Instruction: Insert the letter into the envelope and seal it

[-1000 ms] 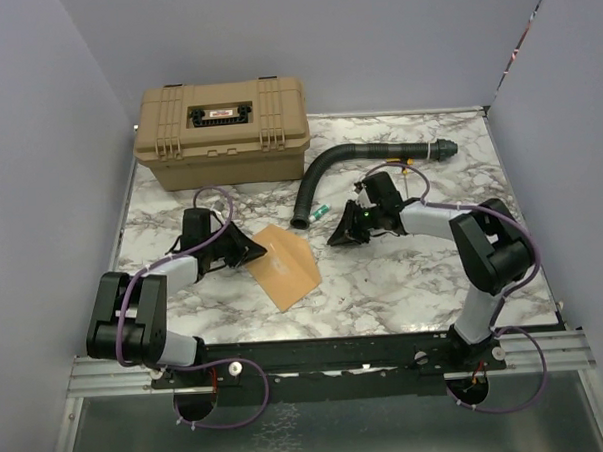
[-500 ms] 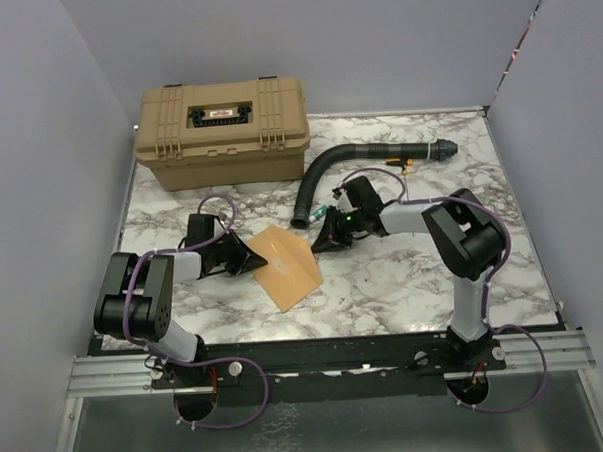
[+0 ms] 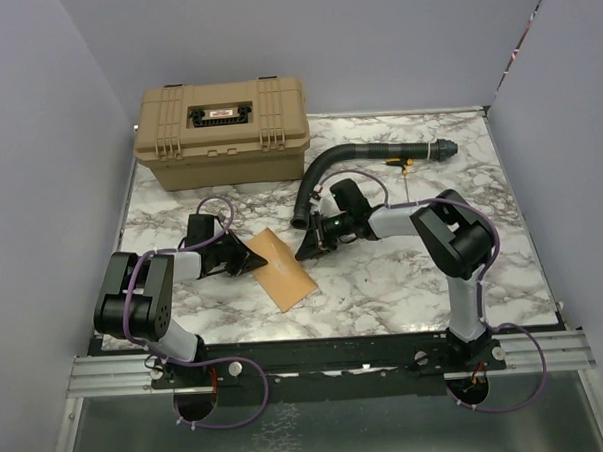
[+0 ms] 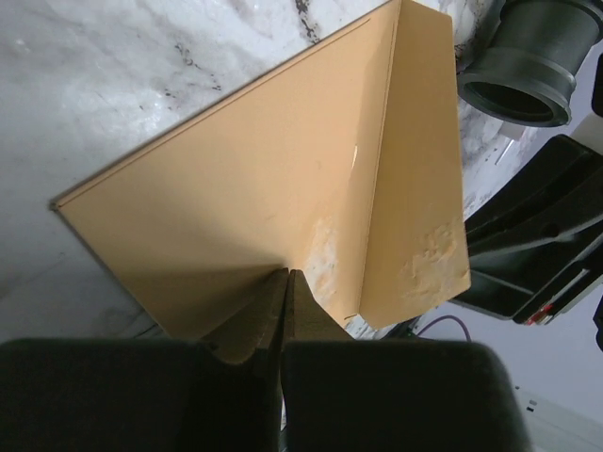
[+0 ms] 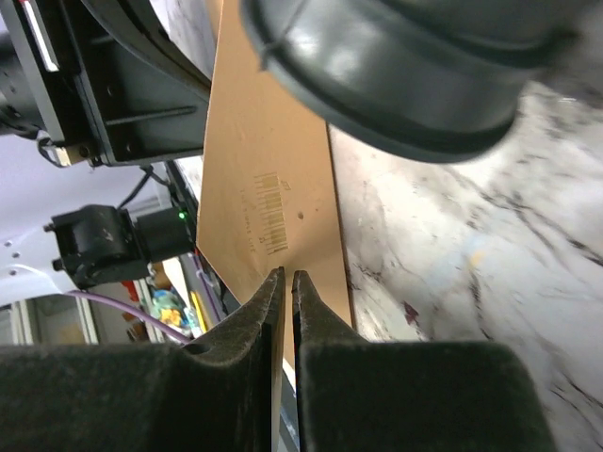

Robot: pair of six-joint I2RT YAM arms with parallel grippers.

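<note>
As the overhead view takes in the marble tabletop (image 3: 404,272), the orange-tan envelope (image 3: 282,272) lies near the front edge, angled, right between the two arms. The left tool (image 3: 245,256) is down at its left edge and the right tool (image 3: 307,248) is at its upper right corner. Both reach in low from opposite sides. Behind them sits a tan toolbox (image 3: 222,129) at the back left, lid shut, and a black corrugated hose (image 3: 319,170) curves across the back, with its open end just beside the right tool.

Over to the left wrist camera. The left tool (image 4: 283,292) has its fingers pressed together on the envelope's (image 4: 245,188) near edge, pressing down on top of the paper. One panel of the envelope stands folded up along a straight crease on the right. The hose mouth (image 4: 528,56) shows beyond it at the top right, over the tabletop (image 4: 113,75).

Now the right wrist camera. The right tool (image 5: 283,287) is pressed against the outer face of the raised panel, with only a sliver of space between the fingers, and a small printed barcode shows on the paper. The hose (image 5: 415,66) looms close across the top, with the tabletop (image 5: 471,264) to the right. No view shows whether the letter is inside.
</note>
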